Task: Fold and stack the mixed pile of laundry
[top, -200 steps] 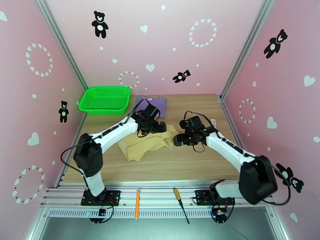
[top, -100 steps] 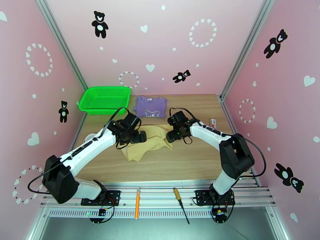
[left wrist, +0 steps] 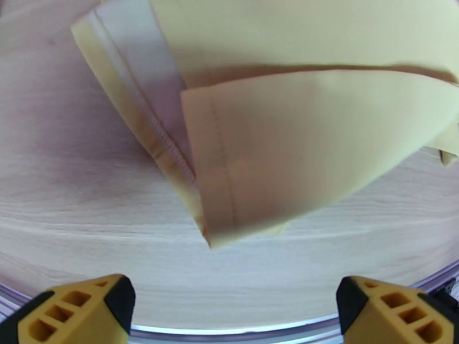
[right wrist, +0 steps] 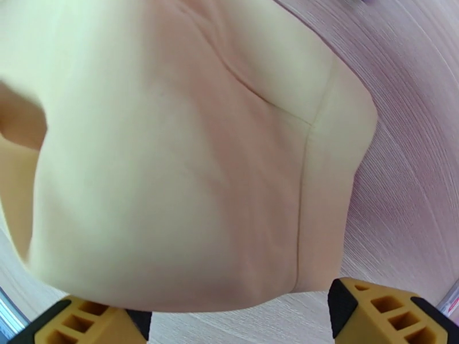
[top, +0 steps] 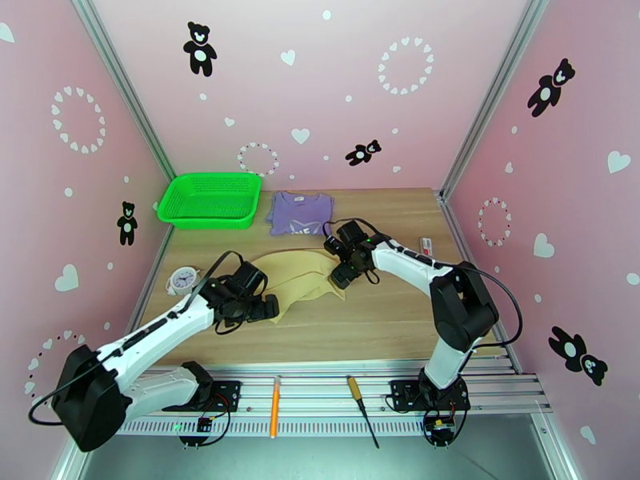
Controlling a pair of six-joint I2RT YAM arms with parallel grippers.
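1. Wooden tabletop (top: 384, 314): use as flat backing for each crease.
2. Rumpled tan-beige cloth garment (top: 300, 275), mid-tabletop between both arms: pinch opposite edges low and pull evenly to flatten before folding.
3. Lavender-purple shirt with pale print (top: 301, 211), far centre: leave flat, probably the stack base.
4. Left jaws wide and empty, just near of the hem; right jaws wide and empty at the right edge.

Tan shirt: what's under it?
Under the tan shirt, bare wooden table shows around the edges. In the left wrist view a folded-over flap lies on its own hemmed layer. Whatever is beneath its middle is covered.
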